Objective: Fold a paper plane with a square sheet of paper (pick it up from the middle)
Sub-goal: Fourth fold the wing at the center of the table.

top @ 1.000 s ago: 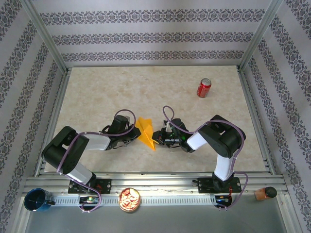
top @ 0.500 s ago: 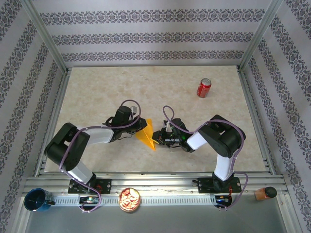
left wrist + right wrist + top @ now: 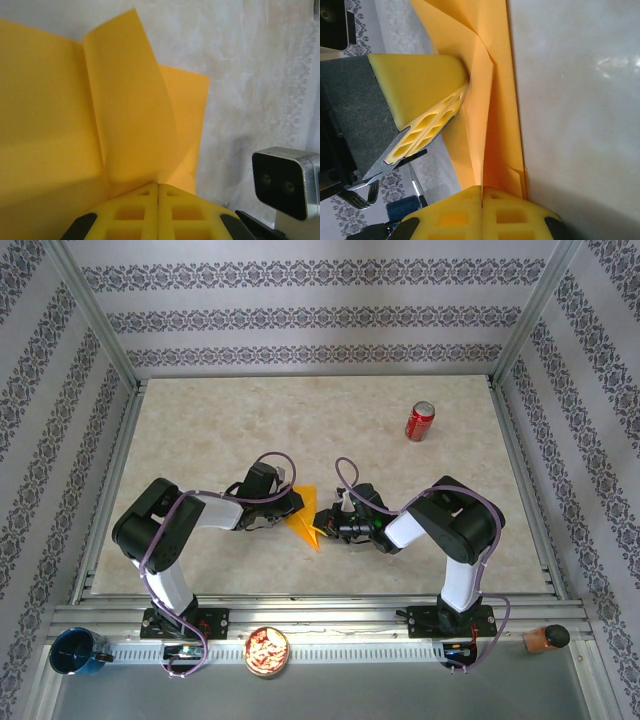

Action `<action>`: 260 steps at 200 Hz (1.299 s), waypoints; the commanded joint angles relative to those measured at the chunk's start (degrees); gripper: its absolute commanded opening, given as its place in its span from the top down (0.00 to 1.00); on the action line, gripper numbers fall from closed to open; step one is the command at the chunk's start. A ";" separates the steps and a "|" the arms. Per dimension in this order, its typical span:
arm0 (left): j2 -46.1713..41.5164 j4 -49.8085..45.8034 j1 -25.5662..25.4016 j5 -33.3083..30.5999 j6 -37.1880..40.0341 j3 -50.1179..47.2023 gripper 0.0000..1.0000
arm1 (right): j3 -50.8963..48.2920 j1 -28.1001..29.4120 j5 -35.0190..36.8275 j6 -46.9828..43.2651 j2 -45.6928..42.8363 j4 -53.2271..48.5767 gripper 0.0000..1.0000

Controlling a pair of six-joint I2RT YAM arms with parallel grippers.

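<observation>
The orange-yellow sheet of paper [image 3: 305, 517] is a creased, pointed, layered shape held between the two arms at the table's middle. My left gripper [image 3: 292, 503] is shut on its left side; in the left wrist view a raised flap [image 3: 130, 105] runs down into the closed seam of the left gripper [image 3: 158, 188]. My right gripper [image 3: 326, 529] is shut on the paper's right end. In the right wrist view an upright fold of the paper [image 3: 487, 125] enters the right gripper [image 3: 481, 190]. The left gripper's fingers [image 3: 427, 117] press the paper's far end there.
A red soda can [image 3: 419, 421] stands at the back right of the table [image 3: 250, 430]. On the front rail sit a blue cup [image 3: 75, 652], a bowl of snacks [image 3: 266, 651] and a brown object [image 3: 545, 638]. Metal frame posts line the sides.
My left gripper has swung right and slightly back, and its elbow has risen. The paper's broad left flap has folded in, so the shape is narrower. The right arm has not moved.
</observation>
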 commanded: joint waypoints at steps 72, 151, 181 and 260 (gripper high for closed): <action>2.16 -1.78 -0.61 0.83 2.76 1.11 0.95 | -0.06 -0.35 -0.22 -0.26 -1.05 -3.44 0.87; 2.98 -1.13 -0.58 1.60 2.59 0.99 0.95 | -2.93 -0.80 3.57 -5.88 -16.16 -14.84 0.70; 2.75 -1.28 -0.58 1.65 2.77 1.00 0.96 | -1.39 0.41 6.80 -8.82 -18.65 -19.31 0.78; 3.00 -1.08 -0.58 1.89 2.77 1.16 0.96 | 13.80 5.18 4.72 -17.14 -9.53 -36.68 0.98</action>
